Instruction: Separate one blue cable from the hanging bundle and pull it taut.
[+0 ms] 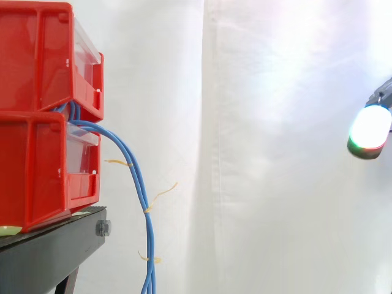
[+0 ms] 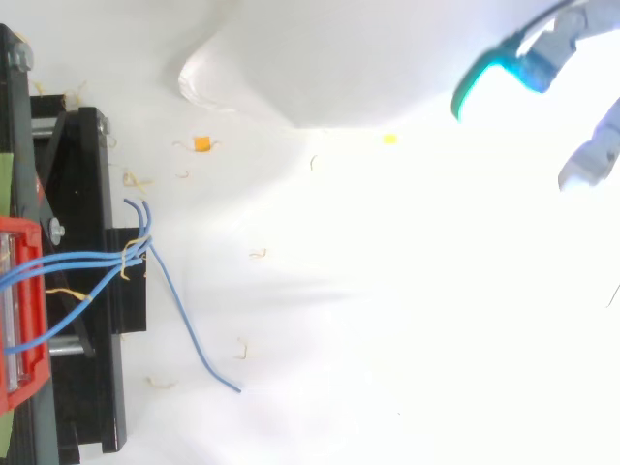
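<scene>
Below red bins [image 1: 37, 165], blue cables [image 1: 142, 191] vertical.

**No readable text**

No lettering, number, brand or sign can be read in either view. The red bins [image 1: 37, 116] show plain faces. The thin yellowish ties on the blue cables [image 1: 139, 177] are too small to tell whether they carry any print.
</scene>
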